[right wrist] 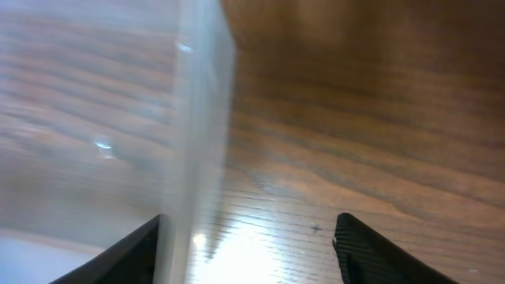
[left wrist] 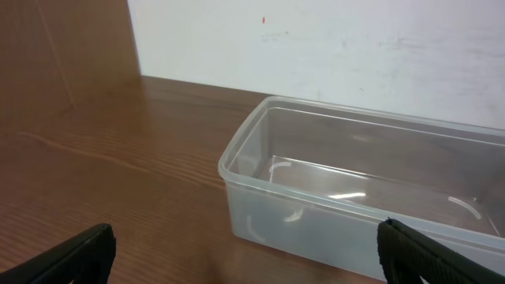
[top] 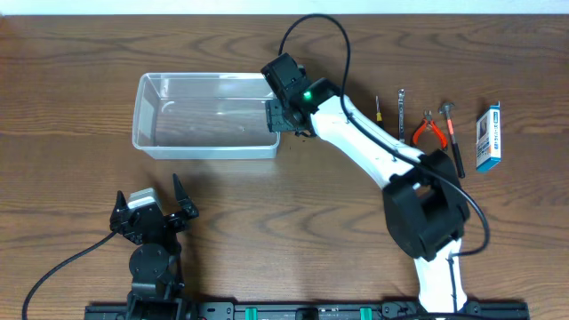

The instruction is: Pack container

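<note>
The container (top: 204,78) is a clear, shallow plastic bin at the back left of the table, with nothing in it. My right gripper (top: 283,117) is open and straddles the bin's right end wall, one finger inside and one outside. In the right wrist view the wall (right wrist: 197,118) stands between the spread fingers (right wrist: 248,244), close to the left finger. My left gripper (top: 149,197) is open and holds nothing, near the table's front left, apart from the bin. Its wrist view shows the bin (left wrist: 316,213) ahead of the fingers (left wrist: 245,256).
Hand tools lie in a row at the back right: a small screwdriver (top: 377,108), a thin metal tool (top: 402,111), red-handled pliers (top: 430,130) and a black-handled tool (top: 453,138). A small blue-and-white box (top: 488,135) lies at the far right.
</note>
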### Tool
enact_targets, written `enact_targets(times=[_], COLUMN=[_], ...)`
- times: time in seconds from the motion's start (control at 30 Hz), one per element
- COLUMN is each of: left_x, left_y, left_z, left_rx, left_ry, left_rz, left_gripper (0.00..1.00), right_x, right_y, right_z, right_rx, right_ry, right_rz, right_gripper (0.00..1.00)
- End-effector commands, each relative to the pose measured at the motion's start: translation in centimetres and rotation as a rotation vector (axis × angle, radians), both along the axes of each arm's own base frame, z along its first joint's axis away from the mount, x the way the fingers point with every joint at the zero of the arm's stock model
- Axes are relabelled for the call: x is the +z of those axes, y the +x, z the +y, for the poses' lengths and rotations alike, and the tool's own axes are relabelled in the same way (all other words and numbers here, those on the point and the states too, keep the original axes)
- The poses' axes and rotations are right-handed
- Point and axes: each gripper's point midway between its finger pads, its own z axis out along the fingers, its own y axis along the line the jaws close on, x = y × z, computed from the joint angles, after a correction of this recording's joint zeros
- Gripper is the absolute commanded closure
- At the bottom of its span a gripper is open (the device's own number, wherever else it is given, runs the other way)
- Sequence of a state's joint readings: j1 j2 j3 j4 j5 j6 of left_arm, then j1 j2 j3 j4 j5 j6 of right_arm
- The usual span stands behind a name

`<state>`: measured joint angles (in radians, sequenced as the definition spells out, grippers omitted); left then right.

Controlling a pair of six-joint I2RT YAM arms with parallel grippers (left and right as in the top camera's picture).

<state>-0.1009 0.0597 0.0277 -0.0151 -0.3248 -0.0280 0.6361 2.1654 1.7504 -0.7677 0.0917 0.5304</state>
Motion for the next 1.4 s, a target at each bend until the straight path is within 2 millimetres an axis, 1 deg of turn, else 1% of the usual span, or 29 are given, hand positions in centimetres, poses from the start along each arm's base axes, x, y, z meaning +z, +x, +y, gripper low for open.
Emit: enact_targets(times=[0.0,0.07,0.1,0.13,0.2,0.23,0.37,0.53,0.57,0.73,0.83,0.87,0.97,1.0,1.03,1.1,1.13,1.17,1.23,1.27,1.3,1.37], left_x=[-1.6,-1.6,-1.6,-1.6,-1.6,-1.6,-1.6,-1.6,-1.6,-1.6,-1.6,-1.6,-1.6,-1.6,-1.6,-1.6,-1.6,-1.6,-1.6,-1.6,-1.6,-1.6], left_y=[-0.2,-0.2,-0.2,-0.2,-0.2,-0.2,-0.2,-0.2,-0.2,-0.2,-0.2,-0.2,-0.2,-0.2,-0.2,-0.2,-0.2,-0.2,-0.2,-0.2,-0.2,-0.2], left_z=[0.3,0.3,0.3,0.3,0.3,0.3,0.3,0.3,0.3,0.3,0.3,0.3,0.3,0.3,0.3,0.3,0.3,0.3,0.3,0.3,0.3,0.3], left_rx=[0.019,0.018,0.019,0.019,0.019,0.019,0.019,0.019,0.019,0.019,0.018,0.018,0.019,0.018,0.018,0.018,0.019,0.018,0.018,0.019,0.018,0.018], left_ry=[0.009,0.009,0.009,0.009,0.009,0.009,0.009,0.009,0.009,0.009,0.009,0.009,0.009,0.009,0.009,0.009,0.009,0.009,0.009,0.009,0.009,0.009], left_rz=[0.046,0.046,0.046,0.046,0.047,0.046,0.046,0.046,0.046,0.046,0.046,0.046,0.047,0.046,0.046,0.047,0.046,0.046,0.046,0.046,0.046,0.046], left_gripper=[0.02,0.02,0.02,0.02,0.02,0.02,0.01,0.02,0.02,0.02,0.02,0.02,0.02,0.02,0.02,0.02,0.02,0.02,0.02,0.02,0.02,0.02], right_x=[-0.8,-1.0,-1.1,-1.2,-1.5,-1.6,-1.7,-1.7,-1.7,-1.7,-1.1,-0.5,3.6,5.6,7.8,12.7,14.8,17.1,20.6,21.7,22.7,23.5], right_y=[0.1,-0.1,-0.2,-0.4,-0.9,-1.2,-1.6,-1.3,-1.1,-0.7,-0.5,-0.2,0.7,1.1,1.4,1.6,1.6,1.4,1.1,0.9,0.6,0.0], right_z=[-0.8,-1.5,-1.9,-2.6,-4.1,-5.0,-8.4,-11.8,-12.9,-15.2,-15.1,-14.8,-13.9,-13.5,-13.2,-13.4,-13.9,-15.0,-18.6,-20.5,-22.9,-27.6], right_rx=[-0.036,-0.044,-0.05,-0.064,-0.093,-0.103,-0.148,-0.182,-0.192,-0.195,-0.146,-0.125,-0.089,-0.072,-0.065,-0.066,-0.068,-0.092,-0.18,-0.221,-0.266,-0.359], right_ry=[-0.038,-0.06,-0.076,-0.098,-0.141,-0.166,-0.261,-0.319,-0.334,-0.346,-0.315,-0.302,-0.232,-0.196,-0.165,-0.115,-0.102,-0.099,-0.133,-0.16,-0.198,-0.277], right_rz=[0.014,0.029,0.034,0.044,0.075,0.093,0.134,0.165,0.175,0.206,0.204,0.185,0.082,0.03,-0.027,-0.152,-0.201,-0.256,-0.34,-0.364,-0.381,-0.381], right_gripper=[0.47,0.5,0.51,0.49,0.43,0.42,0.42,0.42,0.42,0.42,0.38,0.36,0.23,0.21,0.15,0.05,0.03,0.01,0.01,0.01,0.01,0.01])
